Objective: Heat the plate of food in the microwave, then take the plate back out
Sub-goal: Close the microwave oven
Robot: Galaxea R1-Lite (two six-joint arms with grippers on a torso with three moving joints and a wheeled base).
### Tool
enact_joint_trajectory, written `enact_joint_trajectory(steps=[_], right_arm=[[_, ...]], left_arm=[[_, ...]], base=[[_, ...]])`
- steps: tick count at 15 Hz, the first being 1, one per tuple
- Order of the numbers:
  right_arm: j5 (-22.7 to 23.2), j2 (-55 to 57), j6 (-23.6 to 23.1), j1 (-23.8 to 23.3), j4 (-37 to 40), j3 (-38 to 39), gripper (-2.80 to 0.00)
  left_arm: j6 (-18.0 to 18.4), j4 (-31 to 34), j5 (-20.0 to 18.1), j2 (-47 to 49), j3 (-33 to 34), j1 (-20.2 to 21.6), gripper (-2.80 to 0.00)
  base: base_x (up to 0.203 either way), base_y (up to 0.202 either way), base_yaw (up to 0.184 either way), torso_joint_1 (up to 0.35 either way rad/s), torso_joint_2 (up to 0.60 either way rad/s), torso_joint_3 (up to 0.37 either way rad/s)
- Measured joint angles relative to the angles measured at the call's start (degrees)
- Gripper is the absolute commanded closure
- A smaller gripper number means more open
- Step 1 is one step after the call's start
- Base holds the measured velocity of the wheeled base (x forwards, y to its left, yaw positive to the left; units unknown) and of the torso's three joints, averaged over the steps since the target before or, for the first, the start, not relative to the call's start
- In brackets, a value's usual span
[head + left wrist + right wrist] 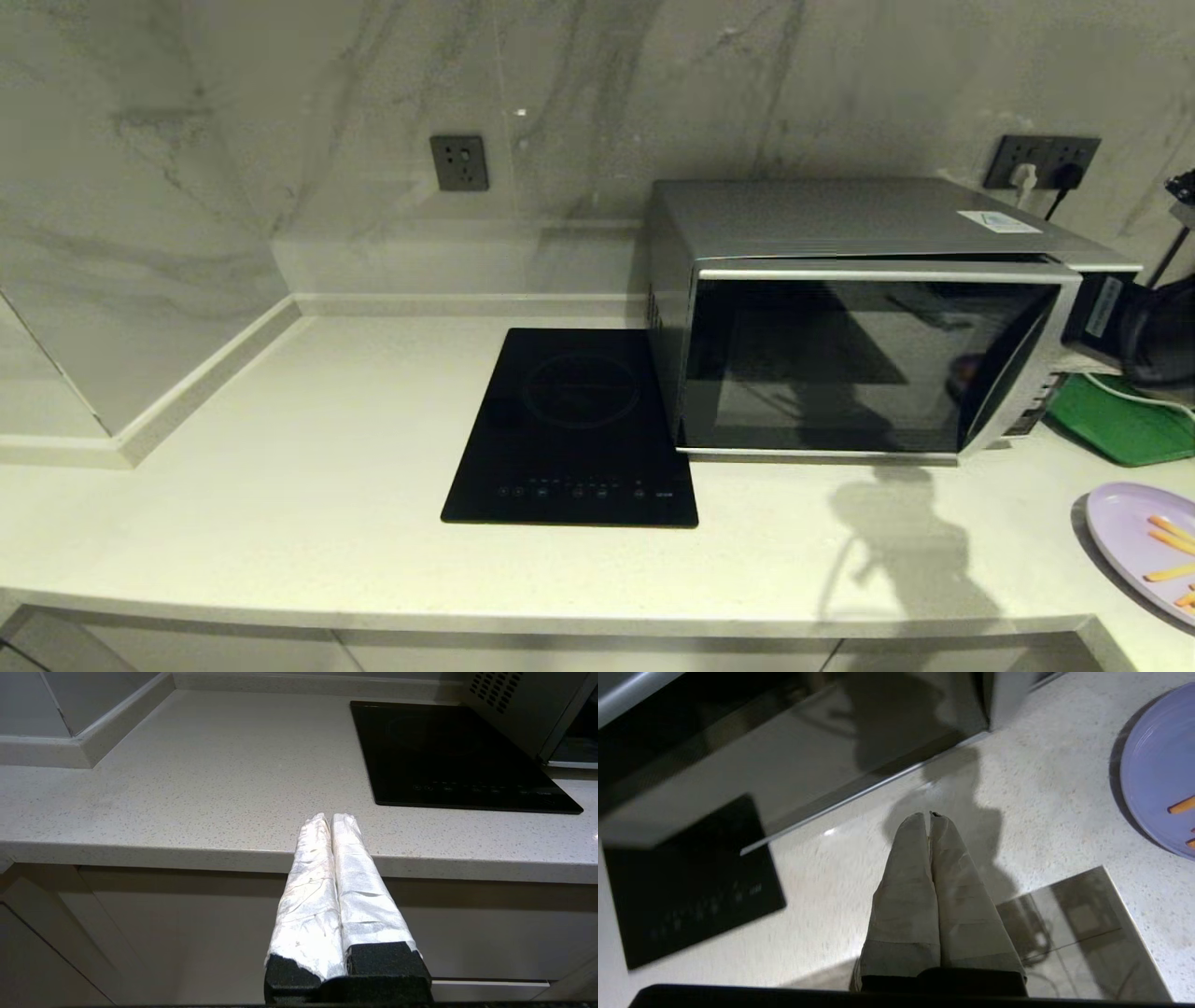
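Note:
The silver microwave (868, 219) stands at the back right of the counter. Its dark glass door (831, 364) is slightly ajar, with the right edge swung out from the body. The lilac plate of food (1134, 527) with orange sticks (1172, 532) lies on the counter at the front right, cut off by the picture's edge. My right arm (1134, 327) is beside the microwave's right end. My right gripper (929, 816) is shut and empty over bare counter, between the door (784, 756) and the plate (1153, 765). My left gripper (331, 817) is shut and empty, parked at the counter's front edge.
A flat black induction cooktop (574, 429) lies left of the microwave, touching its side. A green tray (1120, 420) sits behind the plate, right of the microwave. Wall sockets (1041, 154) with plugs are behind it. A raised ledge (187, 392) borders the counter's left side.

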Motion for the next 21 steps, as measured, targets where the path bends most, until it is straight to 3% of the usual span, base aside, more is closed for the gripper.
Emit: enact_joint_trajectory(steps=[3,5,16,21], right_arm=[[4.89,6.75,0.24,-7.89,-0.79,-5.55,0.0],[7.83,10.15,0.35,-10.3,-0.83,-8.86,0.0],[8.38,17.65,0.53,-16.37,-0.9,-16.78,0.0],[10.89,18.65,0.49,-17.77,-0.9,-19.63,0.0]], left_arm=[[-0.01,0.01,0.0,0.0,0.0,0.0,0.0],[-0.01,0.0,0.0,0.0,0.0,-0.02,0.0],[-0.01,0.0,0.0,0.0,0.0,0.0,0.0],[-0.01,0.02,-0.01,0.0,0.0,0.0,0.0]], base=[[0.0,0.0,0.0,0.0,0.0,0.0],[0.0,0.0,0.0,0.0,0.0,0.0],[0.0,0.0,0.0,0.0,0.0,0.0],[0.0,0.0,0.0,0.0,0.0,0.0]])
